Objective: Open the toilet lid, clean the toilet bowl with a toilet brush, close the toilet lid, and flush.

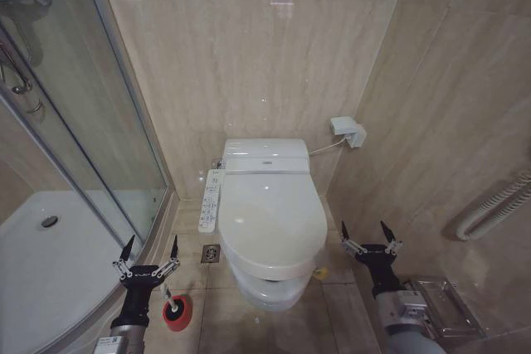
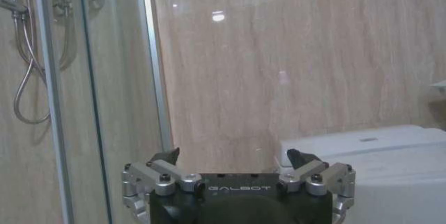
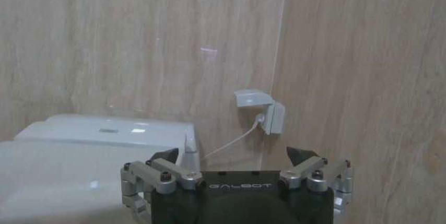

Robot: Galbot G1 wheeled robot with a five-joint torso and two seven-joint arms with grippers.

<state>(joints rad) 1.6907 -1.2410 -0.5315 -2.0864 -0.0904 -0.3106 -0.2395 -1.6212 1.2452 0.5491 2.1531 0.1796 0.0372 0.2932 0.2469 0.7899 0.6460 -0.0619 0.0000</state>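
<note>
With the toilet lid nearly down over the toilet bowl, I hold both arms low. My left gripper hangs fingers spread, empty, above the toilet brush in its red holder beside the bowl's left edge. My right gripper waits spread, empty, off the right edge.

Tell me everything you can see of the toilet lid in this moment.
The toilet lid is a large, smooth, glossy white oval that looks like plastic, catching ceiling-light reflections. It is not quite shut, tilted over the toilet bowl, its hinge end against the white unit at the wall, its rounded front toward the robot. Nothing touches it: the left gripper and right gripper hang open at either side.
</note>
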